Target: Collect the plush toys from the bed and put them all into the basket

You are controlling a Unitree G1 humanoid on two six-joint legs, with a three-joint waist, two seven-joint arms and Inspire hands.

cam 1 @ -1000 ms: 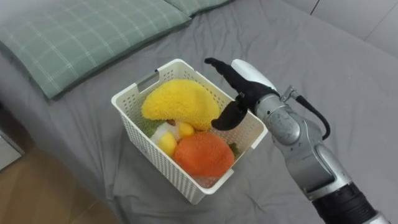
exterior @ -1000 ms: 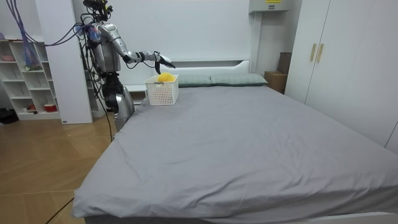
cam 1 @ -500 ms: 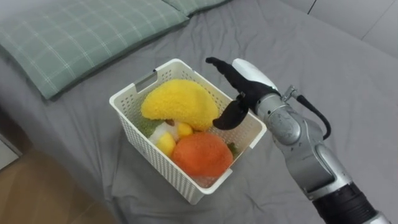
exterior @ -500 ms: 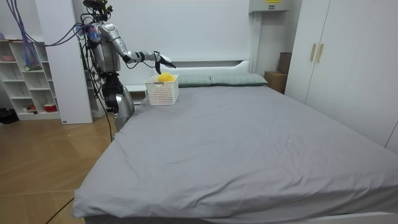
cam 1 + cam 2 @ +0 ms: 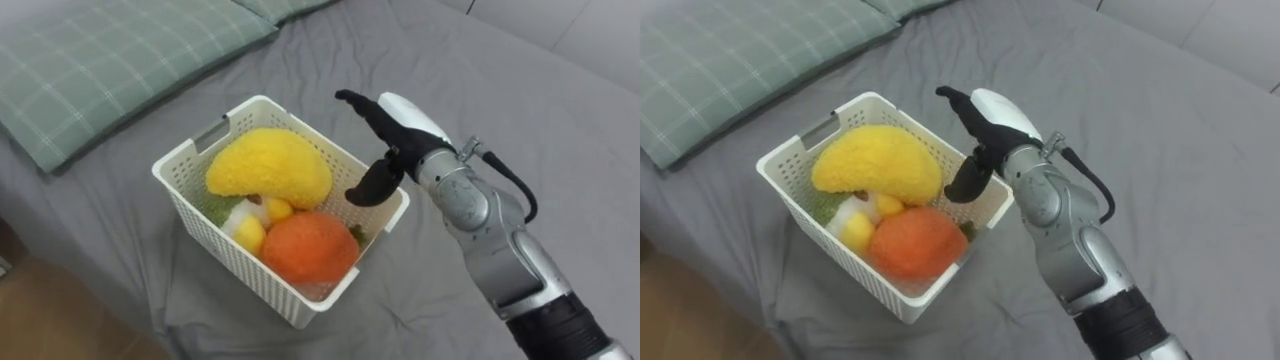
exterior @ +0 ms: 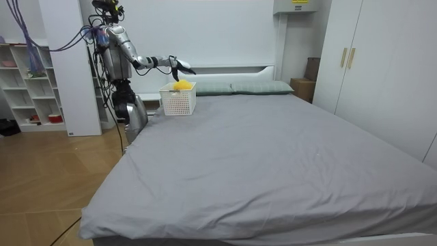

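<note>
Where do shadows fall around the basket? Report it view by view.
Left eye view: soft light; the basket throws a faint shadow on the sheet at its lower left. Right eye view: same. Room view: bed evenly lit, no glare.

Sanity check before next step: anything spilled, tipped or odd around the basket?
Nothing spilled or damaged. White plastic lattice basket stands upright on the grey bed; yellow plush toy domes above its rim. Right hand open, empty, at the far rim.
</note>
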